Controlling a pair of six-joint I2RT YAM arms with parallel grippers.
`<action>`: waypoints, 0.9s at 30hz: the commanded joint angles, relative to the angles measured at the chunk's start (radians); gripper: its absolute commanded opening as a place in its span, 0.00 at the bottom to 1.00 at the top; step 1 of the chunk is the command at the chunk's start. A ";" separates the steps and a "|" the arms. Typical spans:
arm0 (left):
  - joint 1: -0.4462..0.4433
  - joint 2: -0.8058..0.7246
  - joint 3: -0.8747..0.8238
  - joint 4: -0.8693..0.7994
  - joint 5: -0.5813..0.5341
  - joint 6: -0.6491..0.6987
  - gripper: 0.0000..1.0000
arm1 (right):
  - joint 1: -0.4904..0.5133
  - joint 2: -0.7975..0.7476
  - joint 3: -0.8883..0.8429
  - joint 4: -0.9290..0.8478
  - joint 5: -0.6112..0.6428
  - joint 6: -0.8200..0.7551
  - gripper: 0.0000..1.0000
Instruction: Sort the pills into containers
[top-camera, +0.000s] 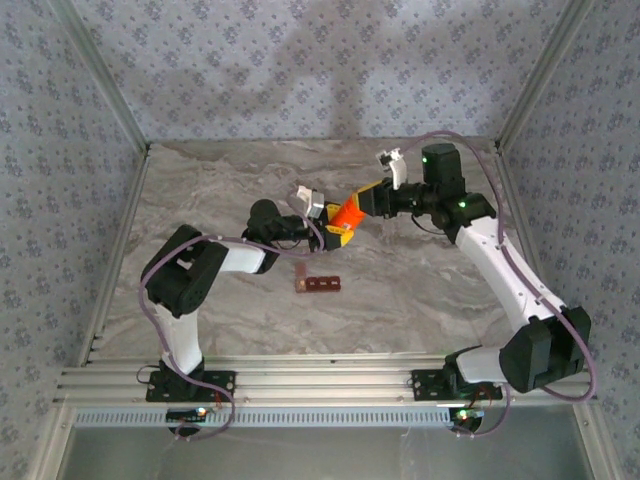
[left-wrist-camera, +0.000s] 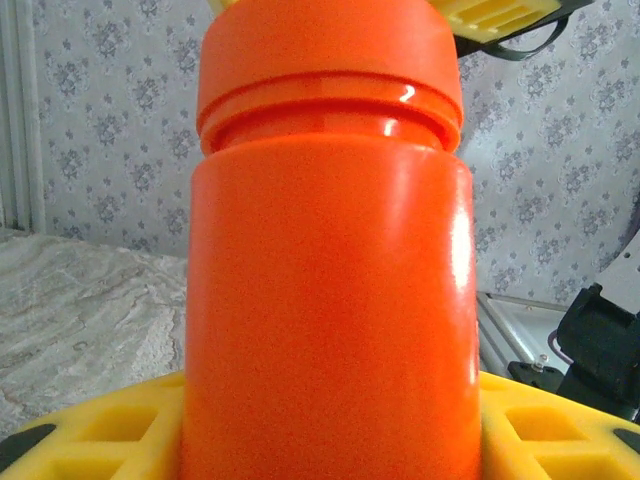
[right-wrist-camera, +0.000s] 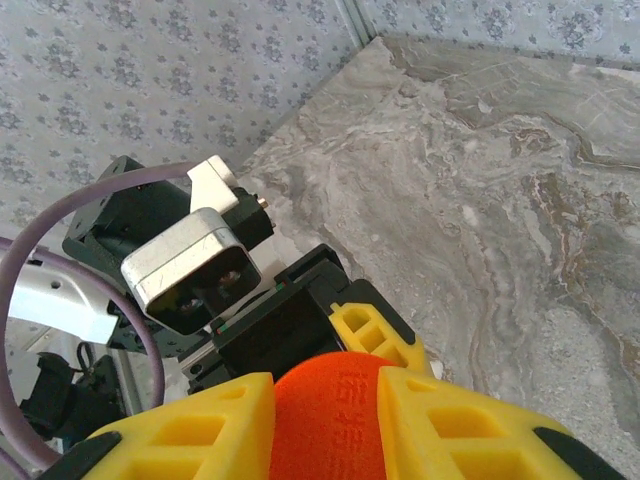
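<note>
An orange pill bottle (top-camera: 347, 213) hangs tilted above the table's middle, held by my left gripper alone. My left gripper (top-camera: 335, 232) is shut on its body; the bottle (left-wrist-camera: 330, 300) stands between the yellow fingers (left-wrist-camera: 100, 430) in the left wrist view. My right gripper (top-camera: 366, 200) is part open, with its yellow fingers at the cap's end. The containers (top-camera: 318, 284), a dark red-brown strip of joined cells, lie flat on the table below the bottle. The pills are hidden.
The marble table (top-camera: 420, 290) is walled by patterned panels on three sides. The left arm's wrist camera (right-wrist-camera: 190, 265) sits close in front of the right gripper. An aluminium rail (top-camera: 320, 385) runs along the near edge.
</note>
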 joint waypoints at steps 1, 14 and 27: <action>-0.004 -0.005 0.038 0.069 0.009 -0.008 0.00 | 0.017 0.002 0.019 -0.074 0.030 -0.028 0.36; -0.004 -0.009 0.035 0.069 0.010 -0.007 0.00 | -0.041 -0.110 -0.014 -0.002 -0.006 0.041 0.77; -0.004 -0.023 0.028 0.069 0.020 -0.005 0.00 | -0.067 -0.050 -0.042 0.049 -0.061 0.068 0.80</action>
